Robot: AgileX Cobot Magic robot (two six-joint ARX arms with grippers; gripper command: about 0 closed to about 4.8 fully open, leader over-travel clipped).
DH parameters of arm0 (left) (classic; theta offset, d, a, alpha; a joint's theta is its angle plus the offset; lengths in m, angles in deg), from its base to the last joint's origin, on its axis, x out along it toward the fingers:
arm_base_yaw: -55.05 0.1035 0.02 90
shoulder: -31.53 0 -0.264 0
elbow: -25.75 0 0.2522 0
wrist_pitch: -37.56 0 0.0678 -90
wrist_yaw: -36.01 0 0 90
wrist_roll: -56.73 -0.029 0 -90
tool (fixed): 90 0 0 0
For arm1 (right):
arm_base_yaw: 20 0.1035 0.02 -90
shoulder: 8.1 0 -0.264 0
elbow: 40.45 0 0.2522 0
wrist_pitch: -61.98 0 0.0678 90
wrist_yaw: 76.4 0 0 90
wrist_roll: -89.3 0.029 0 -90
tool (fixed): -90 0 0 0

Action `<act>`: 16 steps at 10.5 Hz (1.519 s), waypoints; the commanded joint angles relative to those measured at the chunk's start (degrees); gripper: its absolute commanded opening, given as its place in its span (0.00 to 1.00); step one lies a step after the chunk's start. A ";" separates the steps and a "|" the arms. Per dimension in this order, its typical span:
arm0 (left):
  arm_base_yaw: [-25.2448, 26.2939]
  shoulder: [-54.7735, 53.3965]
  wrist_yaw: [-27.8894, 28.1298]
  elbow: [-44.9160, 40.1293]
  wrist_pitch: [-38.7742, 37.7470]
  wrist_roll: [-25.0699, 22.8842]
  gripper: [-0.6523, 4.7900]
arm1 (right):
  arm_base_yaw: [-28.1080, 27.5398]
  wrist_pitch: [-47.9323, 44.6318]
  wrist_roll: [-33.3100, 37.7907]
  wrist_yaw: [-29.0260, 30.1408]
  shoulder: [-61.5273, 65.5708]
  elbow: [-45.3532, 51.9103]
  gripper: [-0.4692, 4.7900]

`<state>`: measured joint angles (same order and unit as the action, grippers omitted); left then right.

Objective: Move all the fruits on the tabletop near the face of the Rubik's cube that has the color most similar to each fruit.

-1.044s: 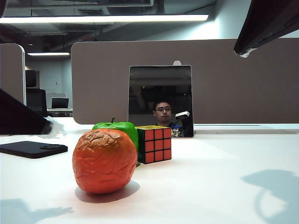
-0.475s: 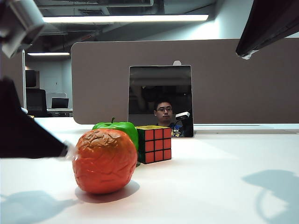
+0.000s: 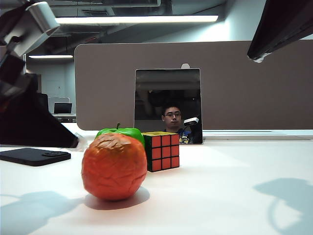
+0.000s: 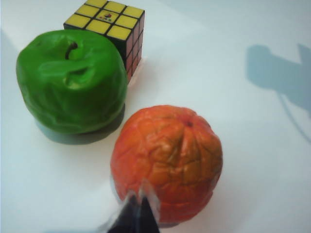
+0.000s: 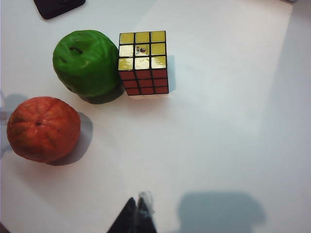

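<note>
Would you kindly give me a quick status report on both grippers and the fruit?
Left gripper shut, tips at the orange fruit. Right gripper shut, high over bare table, holding nothing. Green apple beside the cube. Nothing in the way.

The left gripper (image 4: pixel 138 213) showed as two dark, near-black tapered fingertips edged with a pale translucent film, drawn tight together with no gap. The right gripper (image 5: pixel 137 216) looked alike: a black wedge-shaped finger beside a paler, grey-white one, likewise touching. In the exterior view the left arm (image 3: pixel 29 110) was a matte black body topped by a silver-grey cylindrical housing; the right arm (image 3: pixel 281 27) was a black slab with a whitish frayed tip.
</note>
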<state>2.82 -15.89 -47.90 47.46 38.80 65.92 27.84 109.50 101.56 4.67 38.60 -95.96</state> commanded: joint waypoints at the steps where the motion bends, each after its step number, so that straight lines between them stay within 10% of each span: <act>1: 0.22 -3.08 -3.80 1.60 0.44 -0.28 0.11 | 0.04 -0.59 0.20 0.09 -0.22 -0.04 0.09; 16: 0.24 -22.80 -6.34 10.10 10.91 -0.15 0.11 | -0.02 0.35 0.22 0.02 -0.20 -0.04 0.09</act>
<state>3.01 -38.80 -53.98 57.10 48.31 65.64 27.79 109.78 101.56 4.65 38.60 -95.96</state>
